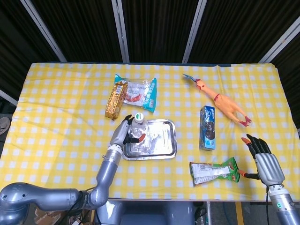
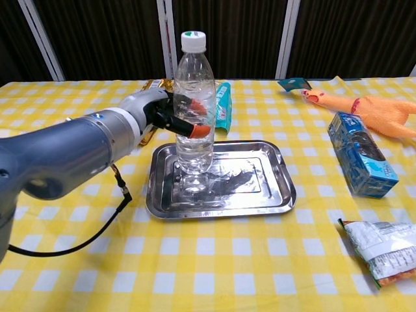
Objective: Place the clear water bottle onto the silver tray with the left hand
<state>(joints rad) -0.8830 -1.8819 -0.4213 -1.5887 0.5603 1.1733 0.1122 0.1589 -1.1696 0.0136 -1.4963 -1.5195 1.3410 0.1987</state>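
The clear water bottle (image 2: 194, 123) with a white cap is held upright just above the left part of the silver tray (image 2: 260, 195). From above, the bottle (image 1: 138, 130) shows over the tray (image 1: 161, 140). My left hand (image 2: 170, 115) grips the bottle around its middle, orange fingertips wrapped across its front; the same left hand (image 1: 124, 133) shows at the tray's left edge. My right hand (image 1: 263, 159) hovers open at the table's near right corner, fingers spread, holding nothing.
A gold snack bar (image 1: 116, 100) and a teal packet (image 1: 140, 93) lie behind the tray. A blue box (image 1: 207, 127) stands to its right, a rubber chicken (image 1: 220, 101) lies far right, and a green-white snack bag (image 1: 213, 171) sits near my right hand.
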